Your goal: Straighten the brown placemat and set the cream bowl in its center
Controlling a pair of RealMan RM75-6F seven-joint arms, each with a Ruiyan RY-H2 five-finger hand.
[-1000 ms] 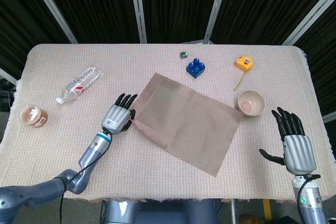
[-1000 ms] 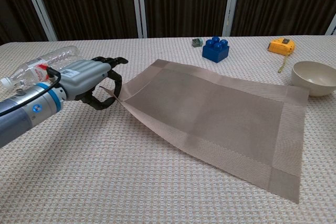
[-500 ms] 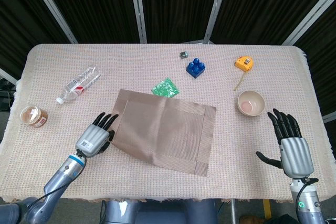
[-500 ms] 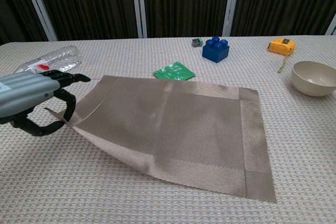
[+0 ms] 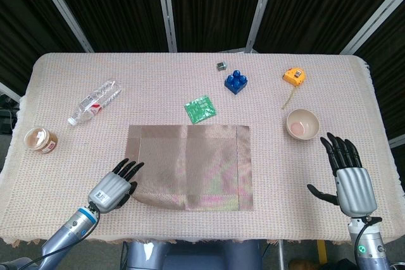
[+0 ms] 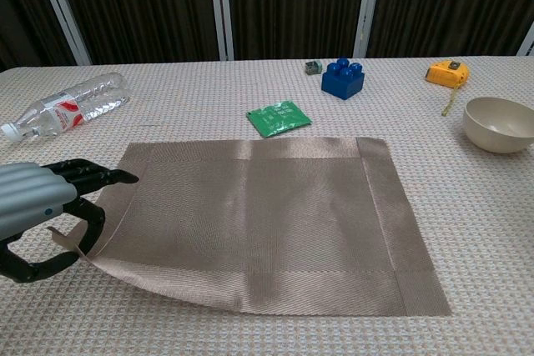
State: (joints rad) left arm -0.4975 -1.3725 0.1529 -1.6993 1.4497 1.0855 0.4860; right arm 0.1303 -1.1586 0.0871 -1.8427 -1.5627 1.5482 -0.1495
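Brown woven rectangular placemat (image 5: 190, 166) lies square mid-frame, lower-left corner lifted, pinched by left hand (image 6: 37, 214). Right hand (image 5: 350, 178) spread, holding nothing, below round cream bowl (image 5: 302, 123).

You have a brown woven placemat (image 5: 190, 167) with a slightly darker border band, lying on a cream, pink-flecked waffle-weave tablecloth (image 5: 95, 67). Far of it sits a green packet (image 5: 200, 108), then a blue toy brick (image 5: 236, 82). At far right you see a yellow tape measure (image 5: 294, 77) and the cream bowl (image 5: 302, 123). Both hands (image 5: 114, 185) (image 5: 351, 178) are silver-grey with black fingers (image 6: 83, 174).
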